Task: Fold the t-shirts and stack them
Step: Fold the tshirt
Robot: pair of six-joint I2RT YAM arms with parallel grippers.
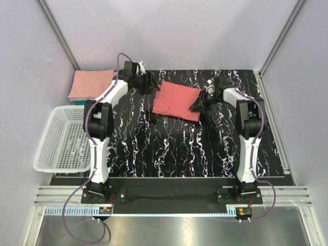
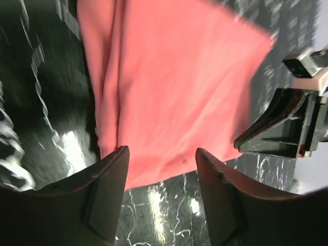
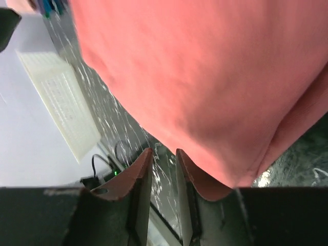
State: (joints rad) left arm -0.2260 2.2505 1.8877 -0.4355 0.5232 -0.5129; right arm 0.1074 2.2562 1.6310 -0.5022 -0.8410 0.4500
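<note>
A coral-red t-shirt (image 1: 177, 100), folded into a rectangle, lies flat on the black marbled table (image 1: 169, 148) at the back centre. My left gripper (image 1: 149, 82) is at its left far corner; in the left wrist view the gripper (image 2: 161, 154) is open and empty, with the shirt's edge (image 2: 169, 87) just past the fingertips. My right gripper (image 1: 200, 103) is at the shirt's right edge; in the right wrist view the gripper (image 3: 161, 154) has its jaws a narrow gap apart with nothing between them, and the shirt (image 3: 205, 77) lies beside one finger. A salmon pink folded shirt (image 1: 92, 83) rests on a teal one (image 1: 77, 102) at the back left.
A white mesh basket (image 1: 64, 138) stands on the table at its left edge, beside the left arm; it also shows in the right wrist view (image 3: 61, 102). The right gripper's black fingers (image 2: 284, 128) show in the left wrist view. Grey walls close in the back and sides.
</note>
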